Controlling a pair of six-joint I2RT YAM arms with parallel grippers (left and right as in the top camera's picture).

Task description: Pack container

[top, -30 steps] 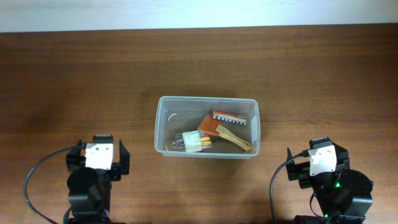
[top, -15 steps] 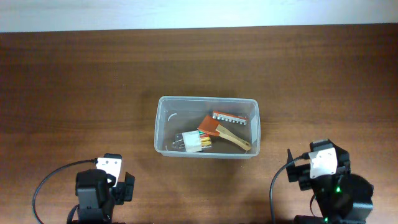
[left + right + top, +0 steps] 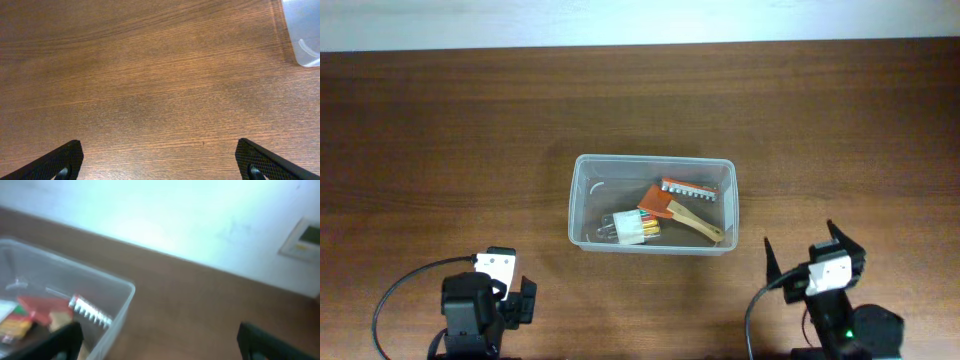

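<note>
On the worktop [image 3: 440, 130], the container [image 3: 653, 157] holds small tools [image 3: 682, 207]. The left pincer [image 3: 160, 162] and right pincer [image 3: 162, 342] are spread wide, holding nothing; lift away slowly, no bumps.

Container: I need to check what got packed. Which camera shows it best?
Overhead: the container is whole, sharp and seen straight down into. The left wrist view catches only one corner at the frame edge. The right wrist view shows part of it, blurred and cut off.
</note>
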